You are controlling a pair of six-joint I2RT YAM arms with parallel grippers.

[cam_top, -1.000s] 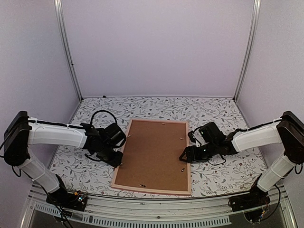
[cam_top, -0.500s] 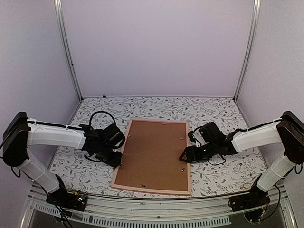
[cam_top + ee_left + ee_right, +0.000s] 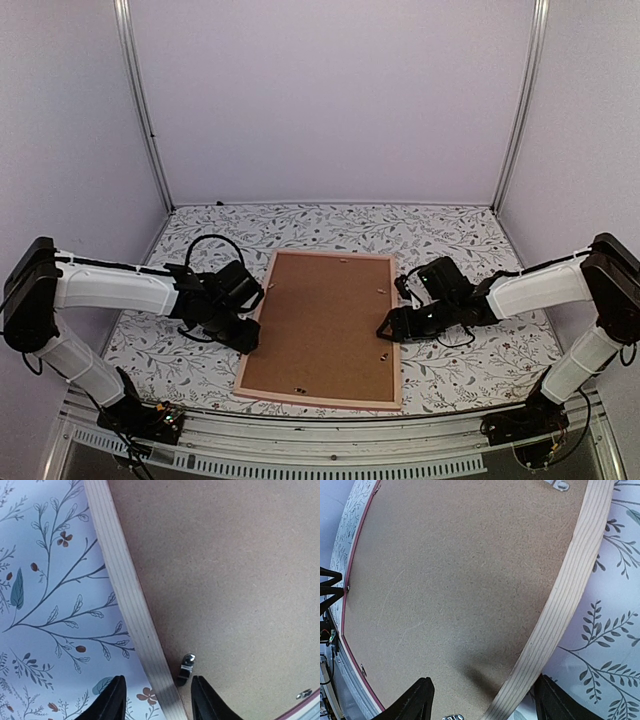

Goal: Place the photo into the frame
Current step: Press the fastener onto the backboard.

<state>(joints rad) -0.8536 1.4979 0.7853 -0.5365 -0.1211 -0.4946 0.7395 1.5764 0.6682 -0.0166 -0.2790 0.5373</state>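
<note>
The frame [image 3: 320, 402] lies face down on the floral tablecloth, a pale pink-wood rectangle filled by a plain brown backing board [image 3: 325, 325]. The photo is hidden. My left gripper [image 3: 250, 343] is low over the frame's left rail [image 3: 125, 595] near its front corner. It is open, its fingertips [image 3: 112, 702] either side of the rail and clear of it, with a small metal clip [image 3: 187, 664] between them. My right gripper [image 3: 385, 332] is open wide across the right rail [image 3: 560, 605], one finger [image 3: 415, 700] over the board and the other just outside the rail.
Small metal tabs sit along the board's edges [image 3: 559, 485]. The floral tablecloth [image 3: 470, 370] surrounds the frame. Lilac walls with metal posts [image 3: 140, 110] close in the back and sides. The table's metal front edge [image 3: 320, 440] runs just below the frame.
The left gripper's jaws have opened slightly and the left wrist has shifted a little along the rail. The right arm and the frame have not moved.
</note>
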